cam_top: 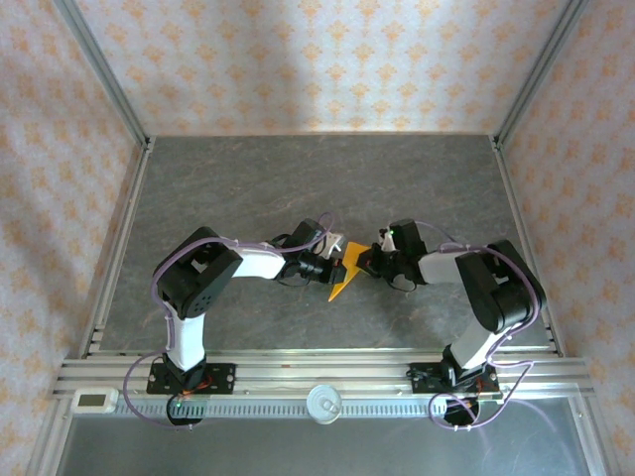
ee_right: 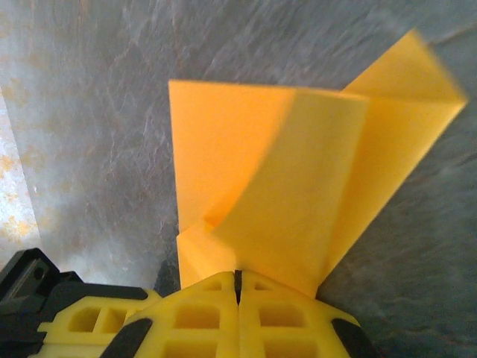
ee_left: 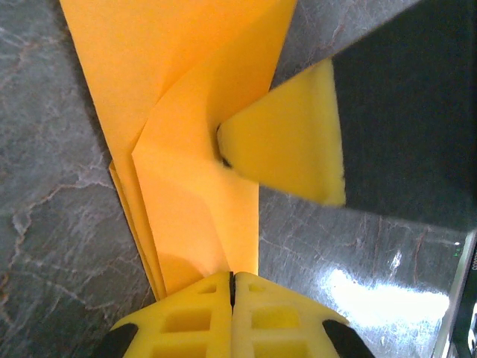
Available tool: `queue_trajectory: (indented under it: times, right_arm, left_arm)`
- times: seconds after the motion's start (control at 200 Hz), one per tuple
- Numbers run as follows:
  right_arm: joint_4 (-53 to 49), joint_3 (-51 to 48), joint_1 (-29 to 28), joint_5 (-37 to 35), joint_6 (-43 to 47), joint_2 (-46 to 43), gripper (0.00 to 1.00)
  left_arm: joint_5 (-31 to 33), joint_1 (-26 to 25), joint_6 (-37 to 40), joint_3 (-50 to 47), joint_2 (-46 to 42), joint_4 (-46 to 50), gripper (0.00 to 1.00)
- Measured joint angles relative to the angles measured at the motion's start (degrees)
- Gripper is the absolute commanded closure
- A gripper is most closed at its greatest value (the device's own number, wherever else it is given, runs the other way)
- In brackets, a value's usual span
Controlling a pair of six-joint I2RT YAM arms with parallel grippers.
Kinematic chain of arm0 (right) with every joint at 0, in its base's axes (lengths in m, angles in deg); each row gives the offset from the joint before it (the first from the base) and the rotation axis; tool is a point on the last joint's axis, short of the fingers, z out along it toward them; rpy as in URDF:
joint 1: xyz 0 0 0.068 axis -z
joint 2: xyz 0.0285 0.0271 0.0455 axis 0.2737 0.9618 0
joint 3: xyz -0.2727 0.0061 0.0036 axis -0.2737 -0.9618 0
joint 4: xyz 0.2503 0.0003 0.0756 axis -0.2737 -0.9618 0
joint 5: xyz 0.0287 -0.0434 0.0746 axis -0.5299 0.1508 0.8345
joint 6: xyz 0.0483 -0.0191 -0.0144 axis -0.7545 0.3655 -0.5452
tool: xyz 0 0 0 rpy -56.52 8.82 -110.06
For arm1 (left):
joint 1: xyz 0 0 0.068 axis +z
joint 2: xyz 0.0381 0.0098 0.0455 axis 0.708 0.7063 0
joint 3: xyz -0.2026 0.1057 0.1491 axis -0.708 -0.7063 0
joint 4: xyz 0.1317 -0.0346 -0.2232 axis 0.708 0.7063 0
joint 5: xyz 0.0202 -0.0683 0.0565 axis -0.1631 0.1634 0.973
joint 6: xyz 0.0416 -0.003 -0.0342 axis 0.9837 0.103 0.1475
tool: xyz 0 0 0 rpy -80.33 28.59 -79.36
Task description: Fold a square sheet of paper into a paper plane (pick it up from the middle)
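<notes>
The orange sheet of paper (cam_top: pixel 342 279) is folded into several layers with a pointed end toward the near edge, and it is held between both grippers at the table's middle. My left gripper (cam_top: pixel 337 262) is shut on one folded edge (ee_left: pixel 194 112), with its fingertips (ee_left: pixel 232 277) pressed together. From the other side my right gripper (cam_top: pixel 366 261) is shut on the paper (ee_right: pixel 298 171), its jaws (ee_right: pixel 238 276) closed with a flap rising above them. In the left wrist view a yellow finger (ee_left: pixel 287 142) of the right gripper pinches an inner fold.
The grey stone-patterned table (cam_top: pixel 298 178) has metal frame rails along its sides and patterned walls behind. A rail with a small white device (cam_top: pixel 96 400) and a round knob (cam_top: pixel 324 402) runs along the near edge by the arm bases.
</notes>
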Motion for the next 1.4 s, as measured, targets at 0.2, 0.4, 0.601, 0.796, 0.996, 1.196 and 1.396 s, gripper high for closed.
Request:
queue_trajectory:
  times: [0.2, 0.4, 0.601, 0.796, 0.996, 1.196, 1.396]
  right_arm:
    - [-1.2, 1.5, 4.2, 0.0, 0.6, 0.7, 1.00]
    - [-2.4, 3.0, 6.5, 0.8, 1.0, 1.9, 1.00]
    - [-3.8, 5.2, 9.2, 0.2, 1.6, 3.1, 1.00]
    - [-5.3, 6.6, 10.8, -2.8, 2.2, 2.8, 1.00]
    - [-4.3, 5.7, 10.5, -2.6, 1.4, -3.6, 1.00]
    - [-0.7, 3.7, 5.4, -0.1, 0.6, -3.9, 1.00]
    - [-1.6, 2.7, 4.4, 1.1, 1.3, 2.0, 1.00]
  left_arm:
    - [0.0, 0.0, 0.0, 0.0, 0.0, 0.0, 1.00]
    - [-0.1, 0.1, 0.0, 0.0, 0.1, 0.0, 1.00]
    - [-0.1, 0.1, 0.0, 0.0, 0.1, 0.0, 1.00]
    - [-0.1, 0.1, 0.0, 0.0, 0.1, 0.0, 1.00]
    - [-0.1, 0.1, 0.0, -0.1, 0.1, -0.1, 1.00]
    - [-0.1, 0.1, 0.0, -0.1, 0.1, -0.1, 1.00]
    - [-0.1, 0.1, 0.0, -0.1, 0.1, -0.1, 1.00]
